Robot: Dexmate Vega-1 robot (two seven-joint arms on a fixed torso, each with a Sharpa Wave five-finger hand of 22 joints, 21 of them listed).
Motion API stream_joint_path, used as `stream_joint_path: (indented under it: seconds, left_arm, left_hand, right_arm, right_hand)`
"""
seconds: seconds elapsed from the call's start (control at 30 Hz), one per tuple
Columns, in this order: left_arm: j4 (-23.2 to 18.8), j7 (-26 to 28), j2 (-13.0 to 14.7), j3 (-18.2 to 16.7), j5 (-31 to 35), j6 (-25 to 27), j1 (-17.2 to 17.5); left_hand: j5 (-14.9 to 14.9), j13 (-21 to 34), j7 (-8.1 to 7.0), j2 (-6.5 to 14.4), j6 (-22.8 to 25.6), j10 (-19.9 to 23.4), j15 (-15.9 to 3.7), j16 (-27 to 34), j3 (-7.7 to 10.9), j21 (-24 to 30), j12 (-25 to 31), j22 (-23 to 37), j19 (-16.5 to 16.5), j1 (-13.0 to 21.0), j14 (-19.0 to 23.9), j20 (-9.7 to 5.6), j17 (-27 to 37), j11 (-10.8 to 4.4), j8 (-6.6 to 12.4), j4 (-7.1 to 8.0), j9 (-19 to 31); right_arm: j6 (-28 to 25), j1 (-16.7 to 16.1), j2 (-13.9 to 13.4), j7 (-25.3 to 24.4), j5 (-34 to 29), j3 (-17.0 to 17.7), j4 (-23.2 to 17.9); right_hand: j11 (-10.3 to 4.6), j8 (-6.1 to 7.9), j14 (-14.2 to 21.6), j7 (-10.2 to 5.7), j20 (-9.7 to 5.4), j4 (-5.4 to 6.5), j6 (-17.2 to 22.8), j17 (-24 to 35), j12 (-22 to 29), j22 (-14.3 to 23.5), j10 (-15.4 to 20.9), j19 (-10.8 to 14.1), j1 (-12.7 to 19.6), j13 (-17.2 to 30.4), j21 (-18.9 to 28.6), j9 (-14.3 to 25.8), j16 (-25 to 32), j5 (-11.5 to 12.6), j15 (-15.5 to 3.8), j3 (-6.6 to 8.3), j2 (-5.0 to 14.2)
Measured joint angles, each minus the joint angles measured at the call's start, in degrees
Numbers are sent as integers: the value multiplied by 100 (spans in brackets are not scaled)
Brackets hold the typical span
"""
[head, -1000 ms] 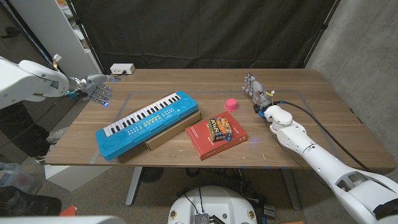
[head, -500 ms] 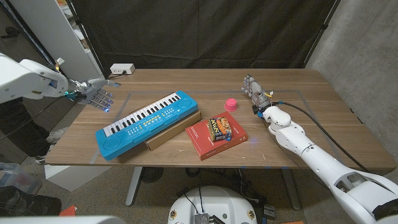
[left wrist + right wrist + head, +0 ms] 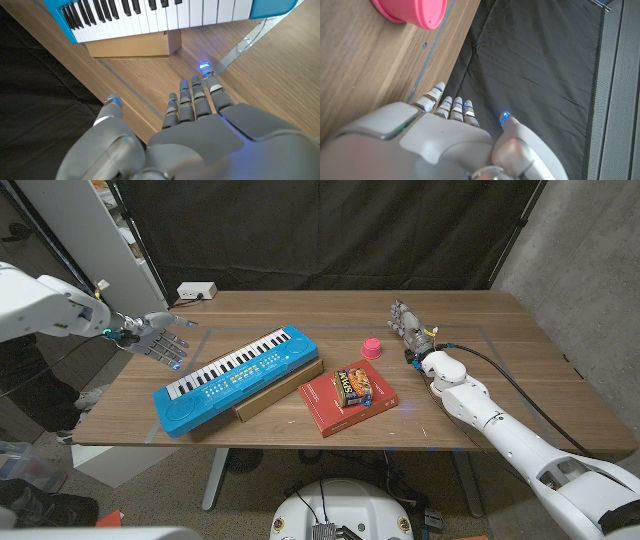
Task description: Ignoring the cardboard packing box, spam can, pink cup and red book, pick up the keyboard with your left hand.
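Note:
The blue toy keyboard [image 3: 238,375] lies slantwise on the table, resting partly on a flat cardboard packing box [image 3: 283,388]. Its white keys [image 3: 150,15] and the box's end [image 3: 135,46] show in the left wrist view. My left hand [image 3: 157,337] hovers over the table's left part, open with fingers spread, a short way from the keyboard's far left side and holding nothing. My right hand [image 3: 408,321] hovers open over the table at the right, beyond the pink cup [image 3: 371,347].
A red book [image 3: 340,405] with the spam can [image 3: 354,388] on it lies right of the keyboard. A white box [image 3: 196,291] sits at the table's back left edge. The pink cup [image 3: 415,11] shows in the right wrist view. A white cabinet stands at far left.
My left hand has moved right and a little down toward the keyboard, its fingers closing slightly. The right hand and the objects have stayed put.

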Motion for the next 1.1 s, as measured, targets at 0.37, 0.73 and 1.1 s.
stream_joint_path:
  seconds: [0.37, 0.73, 1.1]
  left_arm:
    - [165, -462, -2, 604, 224, 78, -535]
    - [253, -779, -165, 1126, 643, 274, -1019]
    - [399, -1329, -392, 1686, 1259, 326, -1530]
  left_hand:
    - [0, 0, 24, -24, 166, 254, 20, 16, -70, 0, 0, 0, 281, 23, 271, 21, 13, 51, -27, 22, 0]
    - [0, 28, 32, -31, 254, 416, -1, 15, -110, -41, 0, 1, 488, 30, 475, 25, 12, 52, -50, 30, -1]
    - [0, 29, 11, -53, 357, 539, -16, 15, -157, -62, 0, 1, 638, 52, 583, -8, 12, 51, -50, 31, -1]
  right_arm:
    - [11, 7, 19, -7, -16, -8, 43]
    - [60, -12, 18, -21, -18, -3, 48]
    - [101, -71, -9, -51, -18, 35, 14]
  right_hand:
    - [0, 0, 0, 0, 0, 0, 0, 0, 0, 0, 0, 0, 0, 0, 0, 0, 0, 0, 0, 0, 0]
    - [0, -45, 31, 0, 0, 0, 0, 0, 0, 0, 0, 0, 0, 0, 0, 0, 0, 0, -32, 0, 0]
    - [0, -45, 31, 0, 0, 0, 0, 0, 0, 0, 0, 0, 0, 0, 0, 0, 0, 0, -31, 0, 0]
